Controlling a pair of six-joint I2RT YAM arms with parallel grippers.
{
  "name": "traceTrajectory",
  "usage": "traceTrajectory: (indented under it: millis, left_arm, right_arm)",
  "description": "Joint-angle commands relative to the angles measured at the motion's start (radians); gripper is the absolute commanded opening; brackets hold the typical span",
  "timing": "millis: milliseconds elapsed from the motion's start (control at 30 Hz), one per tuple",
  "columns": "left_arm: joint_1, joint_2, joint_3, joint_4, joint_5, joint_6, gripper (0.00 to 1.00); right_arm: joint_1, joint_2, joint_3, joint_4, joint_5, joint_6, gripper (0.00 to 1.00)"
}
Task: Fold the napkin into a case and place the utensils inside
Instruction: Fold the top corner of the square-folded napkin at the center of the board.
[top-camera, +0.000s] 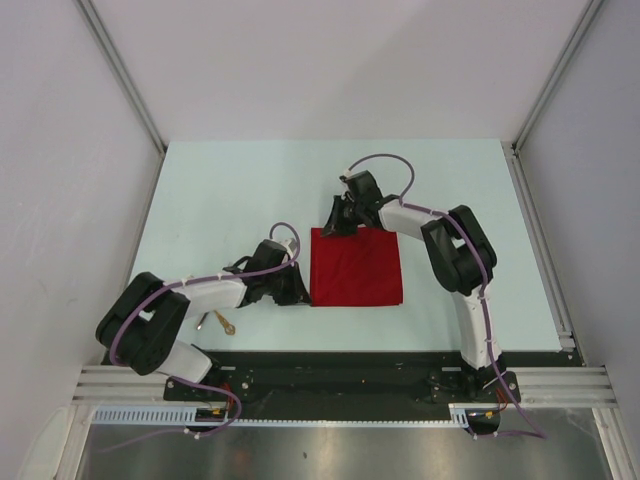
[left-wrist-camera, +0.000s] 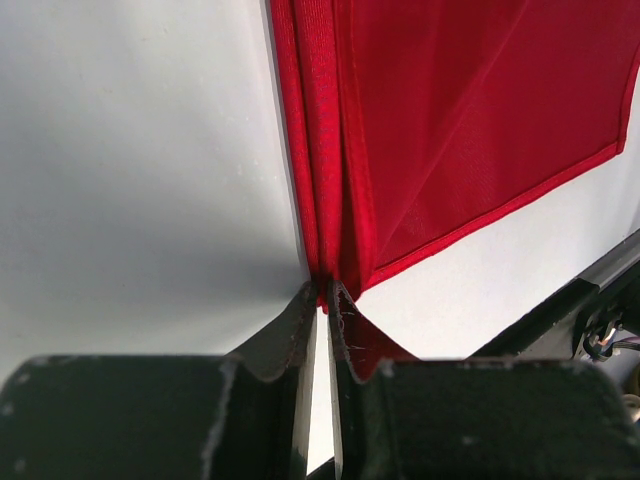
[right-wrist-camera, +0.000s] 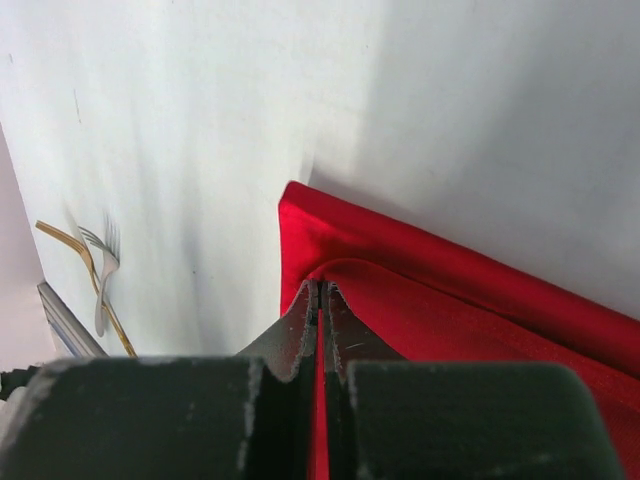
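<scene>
The red napkin (top-camera: 355, 267) lies folded into a rough square on the table between both arms. My left gripper (top-camera: 300, 288) is at its near-left edge; in the left wrist view the gripper (left-wrist-camera: 327, 292) is shut on the bunched layers of the napkin (left-wrist-camera: 470, 110). My right gripper (top-camera: 336, 228) is at the far-left corner; in the right wrist view the gripper (right-wrist-camera: 322, 288) is shut on a raised fold of the napkin (right-wrist-camera: 450, 300). The gold utensils (top-camera: 222, 322) lie partly hidden beside the left arm. A fork and another piece of the utensils (right-wrist-camera: 98, 268) show in the right wrist view.
The pale table (top-camera: 230, 200) is walled by grey panels left, right and behind. The black mounting rail (top-camera: 340, 372) runs along the near edge and shows in the left wrist view (left-wrist-camera: 590, 300).
</scene>
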Motion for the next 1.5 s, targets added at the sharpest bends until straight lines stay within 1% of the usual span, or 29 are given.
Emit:
traceTrajectory:
  millis: [0, 200, 500, 600, 633, 700, 733, 800, 867, 900, 933, 1000, 1033, 1100, 1133, 1167, 1200, 1233, 1267, 1300, 1333, 1367, 1400, 1467]
  left_arm:
    - [0.006, 0.004, -0.026, -0.019, -0.025, 0.018, 0.14]
    - [0.006, 0.008, -0.025, -0.021, -0.022, 0.019, 0.13]
    - [0.007, 0.004, -0.026, -0.021, -0.023, 0.016, 0.13]
    - [0.006, 0.004, -0.026, -0.021, -0.023, 0.016, 0.13]
    - [0.006, 0.006, -0.025, -0.021, -0.023, 0.016, 0.13]
    - [0.006, 0.004, -0.023, -0.023, -0.023, 0.016, 0.14]
    - [0.006, 0.003, -0.022, -0.023, -0.025, 0.016, 0.15]
    - [0.006, -0.006, -0.016, -0.033, -0.028, 0.016, 0.18]
    - [0.007, -0.02, -0.008, -0.062, -0.041, 0.016, 0.23]
    - [0.006, -0.044, 0.0, -0.073, -0.046, 0.018, 0.27]
    - [0.007, -0.063, 0.003, -0.093, -0.051, 0.018, 0.35]
    - [0.006, -0.095, 0.018, -0.121, -0.074, 0.018, 0.39]
    - [0.01, -0.133, 0.024, -0.148, -0.08, 0.019, 0.43]
    - [0.01, -0.169, 0.041, -0.17, -0.098, 0.027, 0.45]
    - [0.01, -0.193, 0.049, -0.18, -0.094, 0.033, 0.47]
    - [0.012, -0.199, 0.055, -0.181, -0.088, 0.037, 0.48]
    - [0.012, -0.201, 0.07, -0.174, -0.051, 0.044, 0.49]
    - [0.01, -0.184, 0.078, -0.138, -0.014, 0.047, 0.51]
    - [0.01, -0.172, 0.095, -0.116, 0.016, 0.05, 0.51]
    - [0.004, -0.157, 0.105, -0.105, 0.077, 0.048, 0.48]
    - [-0.001, -0.141, 0.115, -0.083, 0.095, 0.044, 0.46]
    - [-0.01, -0.125, 0.125, -0.064, 0.113, 0.044, 0.43]
    - [-0.025, -0.118, 0.128, -0.047, 0.138, 0.041, 0.39]
    - [-0.036, -0.08, 0.136, 0.014, 0.176, 0.024, 0.35]
  right_arm:
    - [-0.003, 0.028, 0.065, 0.032, -0.016, 0.013, 0.0]
    - [-0.009, 0.053, 0.088, 0.035, -0.021, 0.023, 0.01]
    - [-0.012, 0.067, 0.106, 0.041, -0.028, 0.028, 0.08]
    - [-0.017, 0.073, 0.117, 0.041, -0.03, 0.033, 0.13]
    - [-0.018, 0.076, 0.12, 0.043, -0.037, 0.033, 0.17]
    - [-0.024, 0.085, 0.132, 0.052, -0.045, 0.048, 0.22]
    - [-0.029, 0.087, 0.137, 0.058, -0.062, 0.057, 0.29]
    - [-0.035, 0.079, 0.163, 0.066, -0.09, 0.076, 0.34]
    - [-0.049, 0.055, 0.194, 0.037, -0.091, 0.06, 0.36]
    - [-0.055, 0.02, 0.195, 0.026, -0.084, 0.056, 0.39]
    - [-0.061, 0.0, 0.197, 0.017, -0.084, 0.051, 0.42]
    - [-0.089, -0.045, 0.192, -0.038, -0.084, 0.018, 0.45]
    - [-0.1, -0.094, 0.183, -0.064, -0.076, -0.002, 0.45]
    - [-0.127, -0.16, 0.137, -0.121, -0.052, -0.036, 0.5]
    - [-0.138, -0.227, 0.063, -0.123, -0.051, -0.056, 0.51]
    - [-0.149, -0.258, 0.013, -0.117, -0.056, -0.062, 0.52]
    - [-0.176, -0.289, -0.033, -0.105, -0.065, -0.066, 0.55]
    - [-0.189, -0.351, -0.127, -0.079, -0.067, -0.069, 0.56]
    - [-0.204, -0.376, -0.168, -0.065, -0.067, -0.069, 0.57]
    - [-0.233, -0.402, -0.205, -0.049, -0.077, -0.069, 0.58]
    - [-0.25, -0.421, -0.28, -0.019, -0.083, -0.067, 0.58]
    - [-0.262, -0.445, -0.306, -0.003, -0.088, -0.066, 0.58]
    - [-0.288, -0.449, -0.337, 0.012, -0.099, -0.063, 0.57]
    - [-0.31, -0.443, -0.386, 0.046, -0.119, -0.058, 0.54]
